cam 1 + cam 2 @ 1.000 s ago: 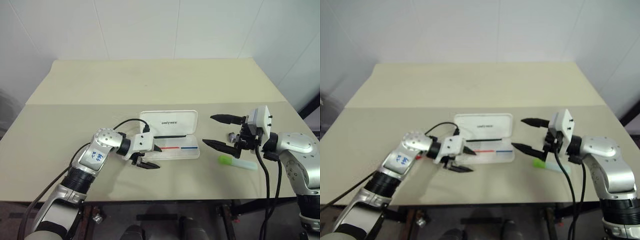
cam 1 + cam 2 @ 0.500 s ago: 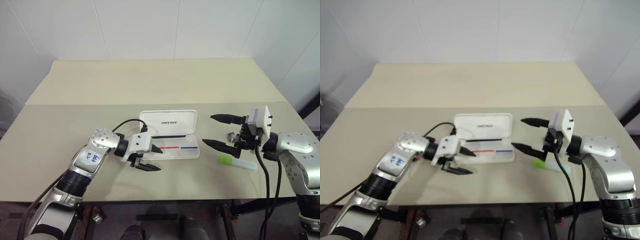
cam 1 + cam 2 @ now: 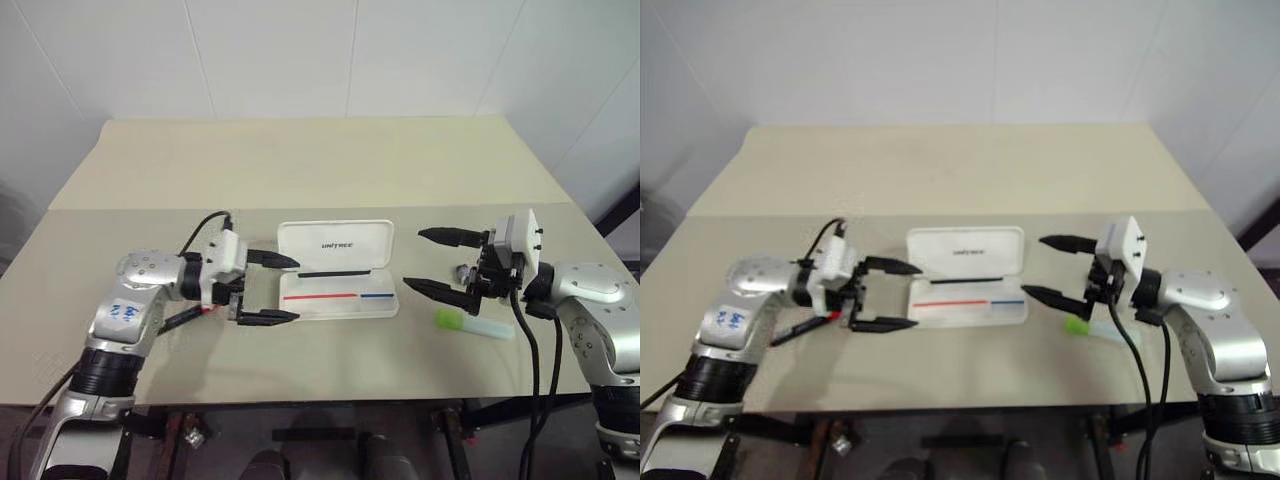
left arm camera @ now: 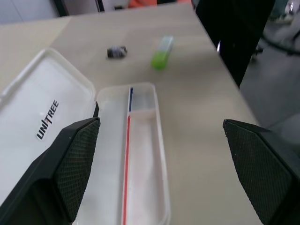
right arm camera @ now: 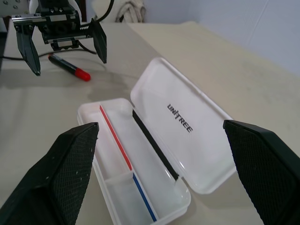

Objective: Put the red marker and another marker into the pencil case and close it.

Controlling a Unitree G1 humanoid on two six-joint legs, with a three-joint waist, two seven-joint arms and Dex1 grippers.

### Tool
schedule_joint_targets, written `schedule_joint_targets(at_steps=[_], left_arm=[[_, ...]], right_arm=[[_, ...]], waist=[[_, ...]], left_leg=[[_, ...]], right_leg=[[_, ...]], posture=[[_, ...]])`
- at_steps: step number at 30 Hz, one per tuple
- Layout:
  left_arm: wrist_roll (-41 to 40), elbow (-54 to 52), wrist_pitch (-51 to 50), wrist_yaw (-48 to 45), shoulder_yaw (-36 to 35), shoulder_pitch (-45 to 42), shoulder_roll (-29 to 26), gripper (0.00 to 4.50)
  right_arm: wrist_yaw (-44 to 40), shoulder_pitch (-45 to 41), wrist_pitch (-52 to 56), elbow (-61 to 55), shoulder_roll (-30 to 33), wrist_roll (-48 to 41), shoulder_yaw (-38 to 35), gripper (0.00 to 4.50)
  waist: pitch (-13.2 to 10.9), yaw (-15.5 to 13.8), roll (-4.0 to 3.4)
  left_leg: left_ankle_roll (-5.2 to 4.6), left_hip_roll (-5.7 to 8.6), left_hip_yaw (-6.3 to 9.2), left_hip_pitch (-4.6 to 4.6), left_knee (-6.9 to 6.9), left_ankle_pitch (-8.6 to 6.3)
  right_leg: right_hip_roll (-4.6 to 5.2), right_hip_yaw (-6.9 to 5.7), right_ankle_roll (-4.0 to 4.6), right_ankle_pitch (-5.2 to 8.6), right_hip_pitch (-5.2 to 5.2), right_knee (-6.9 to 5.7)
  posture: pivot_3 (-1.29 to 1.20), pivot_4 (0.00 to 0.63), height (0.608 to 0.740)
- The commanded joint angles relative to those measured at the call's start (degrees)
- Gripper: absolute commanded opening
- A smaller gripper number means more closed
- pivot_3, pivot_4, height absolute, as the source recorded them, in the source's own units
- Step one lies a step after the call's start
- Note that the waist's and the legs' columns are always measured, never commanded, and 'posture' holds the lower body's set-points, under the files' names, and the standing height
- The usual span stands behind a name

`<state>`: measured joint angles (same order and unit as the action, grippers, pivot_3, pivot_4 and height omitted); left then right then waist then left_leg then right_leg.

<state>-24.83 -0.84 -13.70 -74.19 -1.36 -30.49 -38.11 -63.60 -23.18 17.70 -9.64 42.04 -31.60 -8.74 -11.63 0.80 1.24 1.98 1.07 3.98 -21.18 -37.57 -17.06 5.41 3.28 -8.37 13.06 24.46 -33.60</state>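
White hard-plastic pencil case (image 3: pixel 338 271) lies open, glossy, between both wide-spread grippers: left gripper (image 3: pixel 272 289), right gripper (image 3: pixel 436 262). Slim red marker (image 5: pixel 69 67) behind left gripper; stubby green-capped marker (image 3: pixel 473 323) beneath right.

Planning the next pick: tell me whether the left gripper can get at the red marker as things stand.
Probably yes. The left gripper is open, and the red marker lies bare on the table right beside it, outside the open pencil case, with nothing on top of it or in between.
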Motion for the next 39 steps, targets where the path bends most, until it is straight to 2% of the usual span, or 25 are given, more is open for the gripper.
schedule_joint_targets(at_steps=[1, 4, 6, 8, 13, 20, 32, 35, 39], left_arm=[[-4.37, -3.0, -3.5, -0.03, -5.03, 1.24, -3.69, 4.47], [-5.46, -1.83, -5.09, 0.02, -8.51, 2.86, -7.23, 4.47], [-4.92, 2.52, -4.78, -0.14, -12.86, 5.55, -10.83, 4.47], [-3.11, 7.92, -2.07, -0.37, -16.53, 8.8, -14.07, 4.47], [2.47, 18.42, 9.86, -0.68, -18.96, 16.64, -16.68, 4.47], [5.79, 25.73, 18.86, -0.26, -17.26, 20.36, -15.84, 4.47], [9.74, 37.35, 24.94, 2.88, -11.53, 12.12, -10.19, 4.47], [9.12, 38.51, 24.79, 1.29, -10.7, 10.84, -9.39, 3.82], [9.2, 39.33, 24.87, 0.67, -10.37, 10.09, -9.03, 2.51]], right_arm=[[-2.17, -1.42, 0.08, -0.32, 0.76, -2.27, -0.99, 4.5], [-5.05, -1.78, 0.35, -0.26, 2.02, -3.28, -1.12, 4.5], [-7.39, -1.95, 2.3, -1.71, 3.78, -4.98, -1.08, 4.5], [-9.6, -1.58, 4.06, -2.91, 5.52, -6.23, -0.86, 4.5], [-12.48, -1.1, 0.71, 2.66, 7.41, -2.56, -0.69, 4.5], [-14.23, -2.22, -4.02, 10.66, 8.3, 1.58, -0.88, 4.5], [-11.92, 0.42, -3.04, 6.67, 7.9, 1.38, -1.93, 4.5], [-10.89, 1.51, -1.99, 4.54, 8.03, 0.89, -2.52, 4.5], [-9.8, 2.45, -1.32, 2.99, 8.22, 0.51, -3.25, 4.5]], waist=[[0.0, 0.17, 0.0], [0.0, 0.67, 0.0], [0.0, 0.76, -0.01], [0.0, 1.06, -0.01], [0.0, 0.9, -0.01], [-0.01, 0.52, 0.01], [0.0, 0.76, 0.0], [0.0, 0.72, 0.0], [0.0, 0.72, 0.0]], left_leg=[[0.0, 0.0, 0.01, 0.0, 0.0, 0.0], [0.0, -0.01, 0.0, 0.03, 0.04, 0.0], [0.0, -0.01, 0.01, 0.02, 0.05, 0.0], [0.0, -0.01, 0.0, 0.05, 0.12, 0.0], [0.0, -0.13, -0.04, 0.16, 0.38, 0.0], [0.02, -0.1, -0.04, 0.07, 0.35, -0.01], [0.02, -0.1, -0.05, 0.12, 0.32, -0.01], [0.02, -0.1, -0.05, 0.12, 0.32, -0.01], [0.02, -0.09, -0.05, 0.11, 0.27, -0.01]], right_leg=[[-0.01, -0.01, 0.0, 0.0, 0.01, 0.0], [-0.01, -0.01, 0.02, 0.01, 0.0, 0.0], [0.0, -0.01, 0.02, 0.01, 0.01, 0.01], [0.0, -0.01, 0.04, 0.02, 0.01, 0.01], [-0.05, -0.06, 0.2, 0.12, 0.08, 0.06], [0.03, -0.1, 0.2, 0.11, 0.11, 0.09], [-0.01, -0.09, 0.18, 0.1, 0.12, -0.03], [0.0, -0.08, 0.17, 0.09, 0.11, -0.04], [0.01, -0.08, 0.16, 0.09, 0.11, -0.05]], posture=[[0.0, 0.15, 0.74], [0.0, 0.15, 0.74], [0.0, 0.15, 0.74], [0.0, 0.15, 0.74], [0.0, 0.15, 0.74], [0.0, 0.15, 0.74], [0.0, 0.15, 0.74], [0.0, 0.15, 0.74], [0.0, 0.15, 0.74]])
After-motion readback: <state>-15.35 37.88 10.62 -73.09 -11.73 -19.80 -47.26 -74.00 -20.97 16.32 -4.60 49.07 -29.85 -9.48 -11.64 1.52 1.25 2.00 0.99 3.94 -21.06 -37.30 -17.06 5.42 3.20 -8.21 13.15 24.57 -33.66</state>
